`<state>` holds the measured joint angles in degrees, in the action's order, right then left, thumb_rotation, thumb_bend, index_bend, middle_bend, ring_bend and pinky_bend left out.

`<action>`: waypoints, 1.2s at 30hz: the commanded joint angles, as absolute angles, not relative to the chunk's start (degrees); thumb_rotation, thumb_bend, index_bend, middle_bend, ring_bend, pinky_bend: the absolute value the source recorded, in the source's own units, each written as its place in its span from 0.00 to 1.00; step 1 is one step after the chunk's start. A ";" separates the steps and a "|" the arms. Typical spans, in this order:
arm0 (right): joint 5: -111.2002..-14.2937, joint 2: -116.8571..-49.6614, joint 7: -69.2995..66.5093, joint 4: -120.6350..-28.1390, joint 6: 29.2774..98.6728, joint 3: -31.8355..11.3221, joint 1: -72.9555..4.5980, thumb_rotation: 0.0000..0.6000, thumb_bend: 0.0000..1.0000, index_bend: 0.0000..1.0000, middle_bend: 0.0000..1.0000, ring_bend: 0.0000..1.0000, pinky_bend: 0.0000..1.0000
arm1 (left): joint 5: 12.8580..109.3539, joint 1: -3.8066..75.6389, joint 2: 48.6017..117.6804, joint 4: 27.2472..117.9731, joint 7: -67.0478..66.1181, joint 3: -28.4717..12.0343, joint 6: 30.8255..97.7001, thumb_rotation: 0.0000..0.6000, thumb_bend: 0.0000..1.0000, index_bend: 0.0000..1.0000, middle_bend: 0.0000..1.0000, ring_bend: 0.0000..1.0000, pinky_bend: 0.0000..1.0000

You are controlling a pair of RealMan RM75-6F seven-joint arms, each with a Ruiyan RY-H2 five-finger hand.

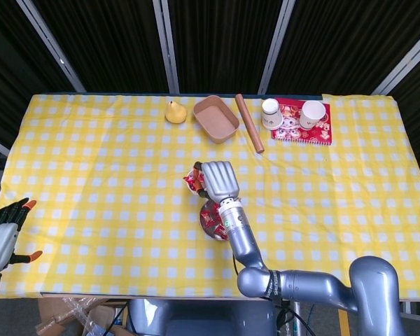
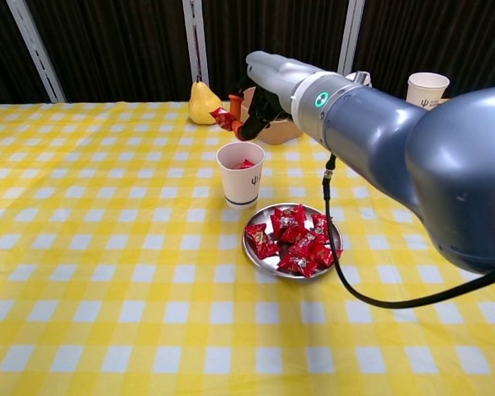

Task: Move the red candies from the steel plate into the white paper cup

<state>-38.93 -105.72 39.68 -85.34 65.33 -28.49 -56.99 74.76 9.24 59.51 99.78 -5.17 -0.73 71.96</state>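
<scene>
Nearest, the left hand [image 1: 1, 234] hung at the table's corner, its fingers spread and holding nothing. Red candies [image 2: 293, 240] lay heaped on the steel plate [image 2: 262, 258]. Just behind stood the white paper cup [image 2: 240, 173], candy inside. Above it the right hand [image 2: 268, 87] pinched one red candy [image 2: 223, 116].

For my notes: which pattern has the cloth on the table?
The tablecloth has yellow and white checks, clearest in the chest view.
</scene>
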 commanded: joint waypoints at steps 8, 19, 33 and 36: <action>-37.34 -105.94 36.41 -78.34 62.44 -27.03 -56.98 1.00 0.53 0.56 0.87 0.92 0.90 | 73.92 9.21 59.73 100.00 -6.12 -0.90 72.05 1.00 0.02 0.00 0.00 0.00 0.00; -37.44 -107.40 34.82 -76.22 61.28 -25.64 -57.56 1.00 0.53 0.55 0.87 0.92 0.90 | 73.47 9.34 59.74 100.22 -6.63 -0.92 71.75 1.00 0.02 0.00 0.00 0.00 0.00; -38.01 -107.49 35.21 -76.99 62.66 -24.90 -57.81 1.00 0.48 0.38 0.87 0.92 0.90 | 73.61 9.24 59.71 100.17 -6.44 -0.93 72.02 1.00 0.02 0.00 0.00 0.00 0.00; -38.95 -106.23 35.47 -79.36 63.52 -24.26 -57.12 1.00 0.48 0.38 0.87 0.92 0.90 | 73.62 9.23 59.69 100.16 -6.37 -0.92 71.98 1.00 0.02 0.00 0.00 0.00 0.00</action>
<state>-38.36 -106.96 35.30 -78.21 62.99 -24.66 -57.54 73.63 9.23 59.69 100.16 -6.37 -0.91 71.98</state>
